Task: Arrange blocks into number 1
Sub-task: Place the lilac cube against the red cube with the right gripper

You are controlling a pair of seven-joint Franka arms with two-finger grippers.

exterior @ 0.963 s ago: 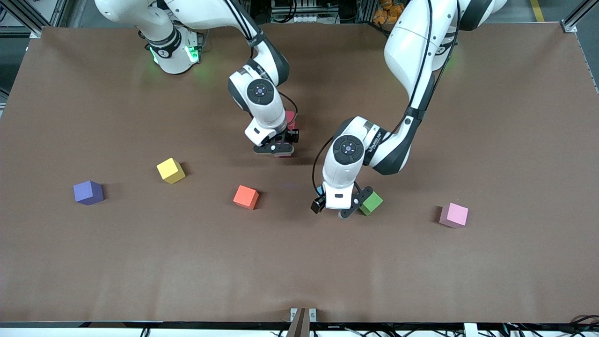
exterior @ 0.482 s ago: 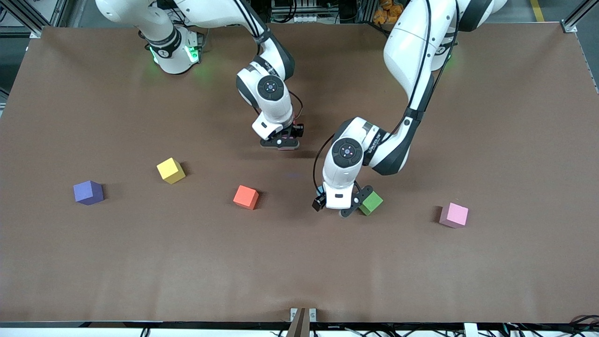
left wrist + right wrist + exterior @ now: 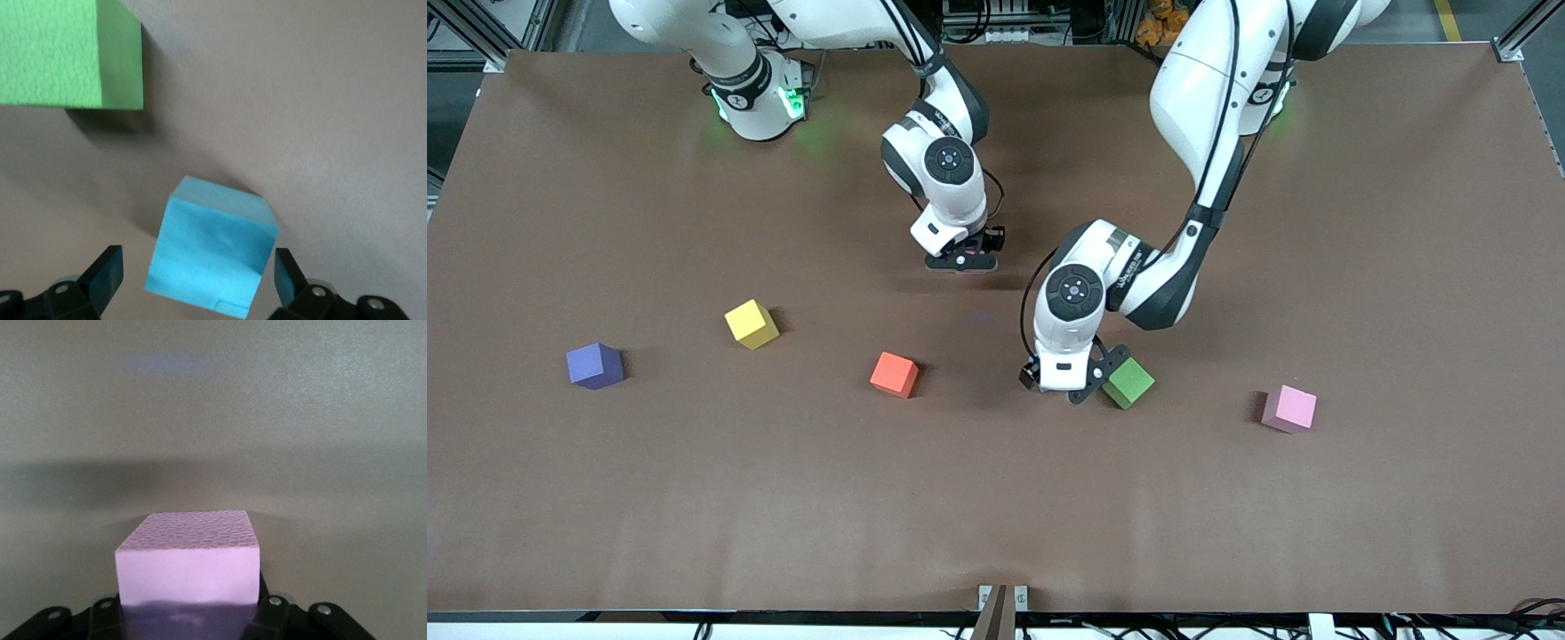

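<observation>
Brown table (image 3: 1405, 222) fills our view, with blocks scattered along its middle. Over the last second the right gripper (image 3: 963, 262) has drifted toward the bases, and it stays clenched on a block (image 3: 187, 567) that looks pale pink in its wrist view. The left gripper (image 3: 1060, 384) has slid a little away from the green block (image 3: 1129, 382), which sits just beside it. Its fingers (image 3: 107, 267) are spread wide on either side of the sky blue block (image 3: 213, 257) and, as far as we can see, touch nothing. We judge a grasp on the blue block is next. The orange block (image 3: 895, 373) and the light pink block (image 3: 1289, 409) lie untouched, but a figure is being started.
</observation>
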